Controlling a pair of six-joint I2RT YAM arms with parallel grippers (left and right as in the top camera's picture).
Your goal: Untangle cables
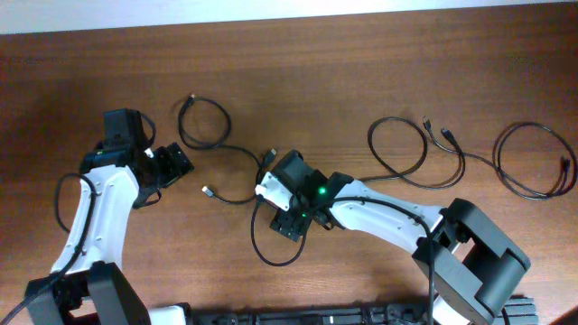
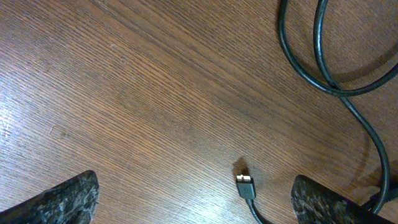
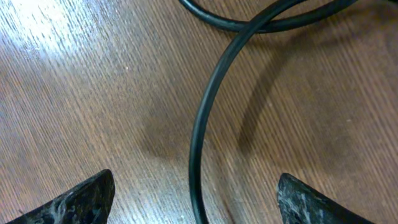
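Observation:
Thin black cables lie on the wooden table. One cable (image 1: 209, 134) loops at the centre left. Its small plug end (image 1: 208, 191) also shows in the left wrist view (image 2: 244, 185), lying flat between my left fingers. My left gripper (image 1: 181, 164) (image 2: 193, 205) is open and holds nothing. The same cable curls into a lower loop (image 1: 271, 248) under my right gripper (image 1: 291, 226). In the right wrist view a strand of this cable (image 3: 199, 137) runs between the open right fingers (image 3: 196, 202), which are not closed on it. More cable loops (image 1: 402, 149) (image 1: 533, 161) lie at the right.
The table's far edge meets a white surface (image 1: 271, 13) at the top. The right arm's body (image 1: 388, 217) and base (image 1: 474, 262) lie across the lower right. The left arm (image 1: 90, 217) runs along the left side.

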